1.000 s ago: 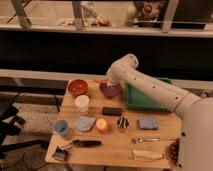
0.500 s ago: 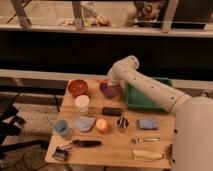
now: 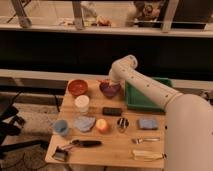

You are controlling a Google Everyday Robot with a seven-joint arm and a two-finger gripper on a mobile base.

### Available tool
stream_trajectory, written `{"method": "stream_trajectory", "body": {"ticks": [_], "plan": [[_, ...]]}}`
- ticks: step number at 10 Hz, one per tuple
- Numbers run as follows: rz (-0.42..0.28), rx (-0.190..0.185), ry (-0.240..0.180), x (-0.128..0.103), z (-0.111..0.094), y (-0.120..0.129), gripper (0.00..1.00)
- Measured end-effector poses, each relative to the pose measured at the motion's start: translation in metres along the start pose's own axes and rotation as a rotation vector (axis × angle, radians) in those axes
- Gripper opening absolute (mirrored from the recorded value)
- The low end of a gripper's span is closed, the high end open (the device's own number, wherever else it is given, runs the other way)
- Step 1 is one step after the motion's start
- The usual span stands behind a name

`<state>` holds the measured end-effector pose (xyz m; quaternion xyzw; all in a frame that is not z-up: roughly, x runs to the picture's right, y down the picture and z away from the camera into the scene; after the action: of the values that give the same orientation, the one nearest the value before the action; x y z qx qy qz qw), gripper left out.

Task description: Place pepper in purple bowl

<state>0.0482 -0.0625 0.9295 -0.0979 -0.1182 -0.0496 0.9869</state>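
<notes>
The purple bowl (image 3: 109,90) sits at the back of the wooden table (image 3: 105,152), right of a red-orange bowl (image 3: 77,87). My gripper (image 3: 110,82) hangs at the end of the white arm, just over the purple bowl's rim. A thin red-orange sliver, the pepper (image 3: 103,81), pokes out to the left of the gripper above the bowl's back-left edge. The gripper is shut, and the pepper appears to be held in it.
A green tray (image 3: 136,101) lies right of the purple bowl, under the arm. Also on the table are a white cup (image 3: 81,103), black bar (image 3: 112,111), blue cup (image 3: 61,127), grey-blue cloth (image 3: 85,123), orange fruit (image 3: 102,125), small can (image 3: 122,123), blue sponge (image 3: 147,123) and black brush (image 3: 82,143).
</notes>
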Motion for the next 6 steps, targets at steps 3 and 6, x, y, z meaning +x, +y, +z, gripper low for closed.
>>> {"method": "stream_trajectory", "body": {"ticks": [3,6], "plan": [[0.003,0.0,0.025,-0.002,0.0,0.003,0.22],[0.007,0.003,0.041,-0.001,-0.002,0.013,0.54]]}}
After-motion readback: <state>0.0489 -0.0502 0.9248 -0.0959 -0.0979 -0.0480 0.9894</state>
